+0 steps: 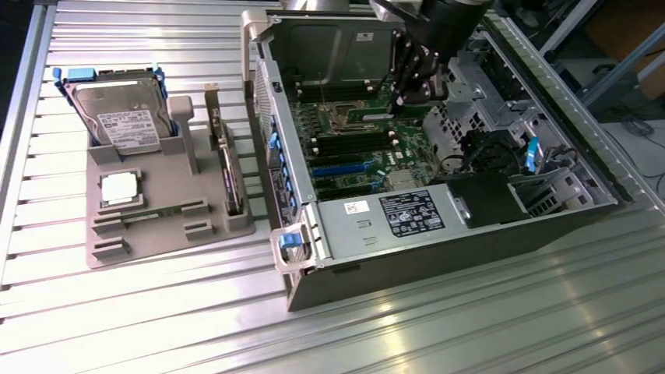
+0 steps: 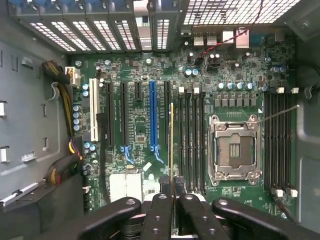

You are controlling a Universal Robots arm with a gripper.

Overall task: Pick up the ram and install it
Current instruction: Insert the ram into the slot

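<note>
I see gripper [image 2: 172, 189] grasping ram [image 2: 172, 140] edge-on, over mobo [image 2: 140, 125], beside DIMM slots [image 2: 192, 140], far end inside case [image 1: 416, 269].

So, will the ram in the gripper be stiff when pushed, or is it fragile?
The ram shows as a thin, straight board, so it is probably stiff and light. Being so thin, it may crack if pushed sideways. The gripper clamps its flat faces, so slipping seems unlikely.

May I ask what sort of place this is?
Probably a robotics lab bench for computer assembly: an open computer case sits on a slatted aluminium table, a grey fixture tray beside it holds a hard drive and a processor, and the gripper holds the ram over the motherboard.
</note>
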